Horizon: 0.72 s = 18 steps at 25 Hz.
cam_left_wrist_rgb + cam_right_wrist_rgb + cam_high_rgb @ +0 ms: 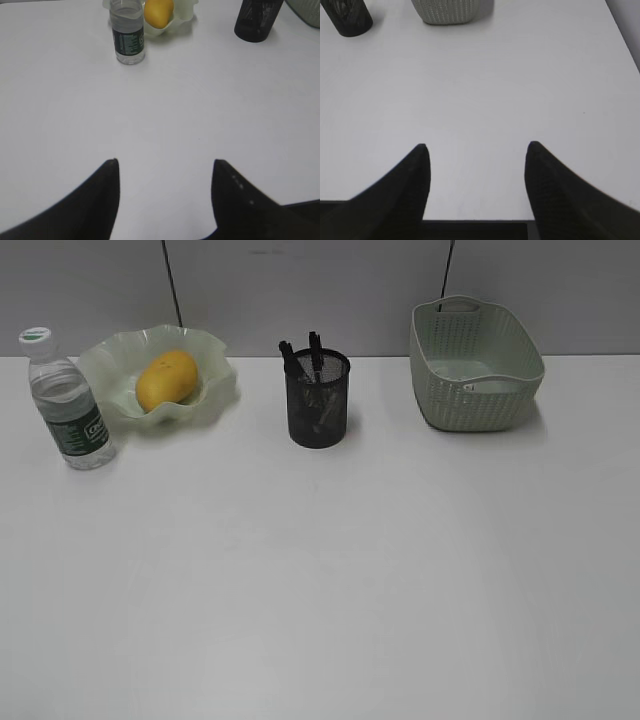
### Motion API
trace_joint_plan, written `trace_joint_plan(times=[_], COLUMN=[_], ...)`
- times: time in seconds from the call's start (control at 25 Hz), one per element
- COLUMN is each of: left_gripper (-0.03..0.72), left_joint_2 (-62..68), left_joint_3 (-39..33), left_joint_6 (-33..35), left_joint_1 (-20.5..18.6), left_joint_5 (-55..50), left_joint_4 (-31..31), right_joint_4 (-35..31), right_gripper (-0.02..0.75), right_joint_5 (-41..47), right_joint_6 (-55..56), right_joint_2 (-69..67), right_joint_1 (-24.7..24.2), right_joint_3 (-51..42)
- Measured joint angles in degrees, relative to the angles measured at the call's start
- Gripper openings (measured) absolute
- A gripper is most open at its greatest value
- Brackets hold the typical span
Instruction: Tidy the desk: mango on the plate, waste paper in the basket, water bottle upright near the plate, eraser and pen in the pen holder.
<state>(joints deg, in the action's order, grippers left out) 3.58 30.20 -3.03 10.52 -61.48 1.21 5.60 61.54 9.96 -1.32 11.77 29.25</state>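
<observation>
The mango [167,379] lies in the wavy-rimmed plate [214,390] at the back left of the desk [320,570]. The water bottle [66,400] stands upright just left of the plate. The black mesh pen holder [319,400] holds dark pens [316,352]; the eraser is not visible. The basket [476,365] stands at the back right with a bit of white waste paper [478,386] inside. Neither gripper shows in the exterior view. My left gripper [165,162] is open and empty above bare desk, with bottle [128,32], mango [158,12] and pen holder [257,21] far ahead. My right gripper [476,146] is open and empty.
A grey partition wall [320,290] runs behind the desk. The right wrist view shows the desk's near edge [475,220] under the jaws, its right edge [625,40], the pen holder [347,17] and the basket's base [447,11].
</observation>
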Motion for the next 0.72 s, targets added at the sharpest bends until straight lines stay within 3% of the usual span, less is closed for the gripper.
trace_joint_plan(times=[0.72], left_gripper=[0.444], left_joint_2=[0.0], left_joint_3=[0.0], left_joint_6=[0.0], left_joint_1=[0.0], left_joint_5=[0.1], left_joint_4=[0.0], right_joint_4=[0.8], right_gripper=[0.48], right_joint_5=[-0.7], right_joint_6=[0.8], right_joint_2=[0.0], right_joint_1=[0.0], right_joint_3=[-0.3])
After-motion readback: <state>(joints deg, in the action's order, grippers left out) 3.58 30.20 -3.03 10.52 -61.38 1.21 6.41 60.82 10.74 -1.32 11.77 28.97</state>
